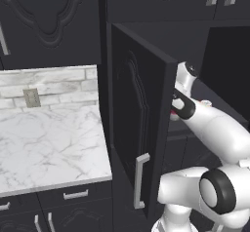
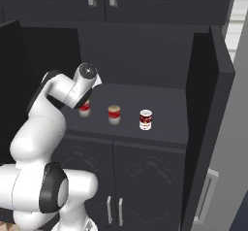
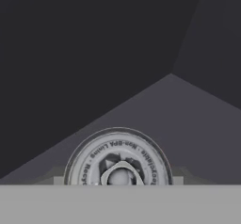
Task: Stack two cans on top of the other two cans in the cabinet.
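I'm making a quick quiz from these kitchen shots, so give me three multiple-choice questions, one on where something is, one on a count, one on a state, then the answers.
1. Where do the cans stand?
A. marble counter
B. cabinet shelf
C. floor

2. How many cans show in the right base view?
A. one
B. three
C. five

3. The cabinet door is:
A. open
B. shut
C. missing

Answers:
1 B, they stand in a row on the dark shelf.
2 B, all three stand free.
3 A, it swings out with its silver handle facing the room.

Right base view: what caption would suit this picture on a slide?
White arm reaches into the open cabinet, its claw at a can hidden behind it.
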Controlling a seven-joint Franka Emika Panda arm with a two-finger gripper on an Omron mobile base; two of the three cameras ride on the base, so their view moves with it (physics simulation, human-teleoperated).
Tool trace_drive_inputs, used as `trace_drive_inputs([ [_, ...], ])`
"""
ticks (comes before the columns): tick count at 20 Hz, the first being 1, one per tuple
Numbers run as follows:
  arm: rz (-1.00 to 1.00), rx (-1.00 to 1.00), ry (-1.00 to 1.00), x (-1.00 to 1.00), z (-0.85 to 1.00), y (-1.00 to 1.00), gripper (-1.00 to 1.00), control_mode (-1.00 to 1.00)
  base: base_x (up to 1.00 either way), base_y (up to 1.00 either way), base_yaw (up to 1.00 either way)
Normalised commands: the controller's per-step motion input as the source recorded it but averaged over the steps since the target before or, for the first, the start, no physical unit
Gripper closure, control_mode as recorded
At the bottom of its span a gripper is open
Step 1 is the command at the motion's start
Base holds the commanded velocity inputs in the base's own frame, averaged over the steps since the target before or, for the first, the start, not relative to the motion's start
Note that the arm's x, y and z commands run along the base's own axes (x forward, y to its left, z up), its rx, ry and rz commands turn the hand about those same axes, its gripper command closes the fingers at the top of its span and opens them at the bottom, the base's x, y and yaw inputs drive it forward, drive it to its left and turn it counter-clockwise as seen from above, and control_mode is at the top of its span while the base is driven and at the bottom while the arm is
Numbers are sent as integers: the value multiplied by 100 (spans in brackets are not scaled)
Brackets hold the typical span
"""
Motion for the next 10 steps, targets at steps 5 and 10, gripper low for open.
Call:
trace_drive_inputs([
  [5,0,0,0,7,-14,0,100,-100,0,0,0],
  [10,0,0,0,6,-10,0,100,-100,0,0,0],
])
